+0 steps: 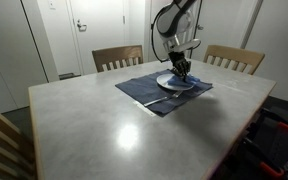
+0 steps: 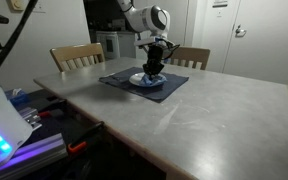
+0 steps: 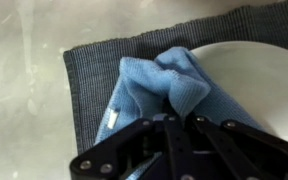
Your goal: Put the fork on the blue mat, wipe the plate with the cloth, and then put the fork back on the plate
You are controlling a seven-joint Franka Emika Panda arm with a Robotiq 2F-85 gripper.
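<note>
Fingers pinched shut on the cloth [image 3: 144,85], its folds bunched up between them. Gripper [image 3: 179,120] presses the cloth onto the plate [image 3: 254,70]; one edge drapes over the rim onto the blue mat [image 3: 84,70]. Fork [image 1: 156,100] lies on the mat beside the plate. Mat sits on grey table [image 1: 94,130].

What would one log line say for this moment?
step: wipe plate | tool: shut on cloth | cloth: bunched, partly on plate, partly on mat

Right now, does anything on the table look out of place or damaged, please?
Nothing stands out. The cloth is bunched in the shut gripper, lying over the plate and onto the blue mat; no spill or damage shows.
</note>
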